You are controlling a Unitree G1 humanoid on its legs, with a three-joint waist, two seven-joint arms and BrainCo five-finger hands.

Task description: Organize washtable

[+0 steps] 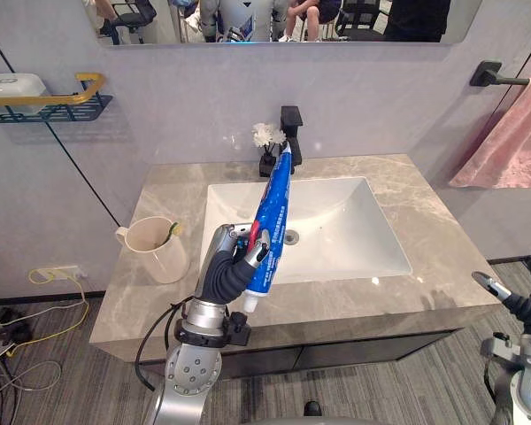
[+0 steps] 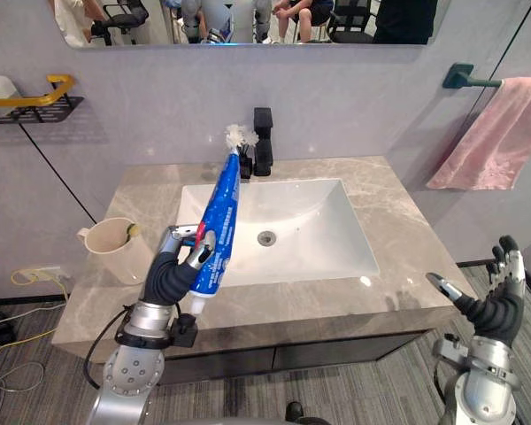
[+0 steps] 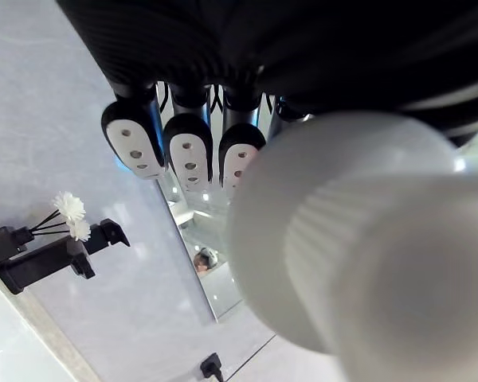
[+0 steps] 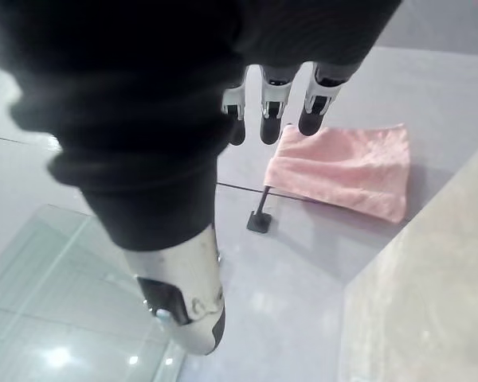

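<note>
Take the sink (image 1: 345, 232) as the dial. The toothpaste tube (image 1: 273, 208) is in the robot's left hand (image 1: 226, 266) at about 7 o'clock, over the front-left rim. The tips of the fingers (image 3: 187, 151) and thumb hold the tube's lower end, so this is a fingertip pinch and not a firm wrap. The tube stands nearly upright with its white cap (image 3: 366, 255) pointing down just below the fingers. Its crimped tail leans toward 12 o'clock, where it lines up with the black tap (image 1: 291, 131) and the little holder of white flowers (image 1: 266, 137). Gripping low near the cap looks deliberate to me, because the heavy end stays in the hand and the light tail is free to swing.

The beige cup (image 1: 159, 252) sits on the stone counter (image 1: 425, 195) at 9 o'clock, just beside the hand. A small yellow-green thing leans against its rim; I can't tell what it is. As it is the nearest open holder, I'd guess the tube is meant to go in there. That would need a short swing toward 9 o'clock and a lowering, cap first.

The right hand (image 2: 493, 308) is on the move just beyond the counter's corner at 4 o'clock, with its fingers straight and spread and nothing in them.

A pink towel (image 1: 504, 142) hangs on the wall at 2 o'clock and a wire shelf (image 1: 49, 104) at 10 o'clock. Both are well apart from the work.
</note>
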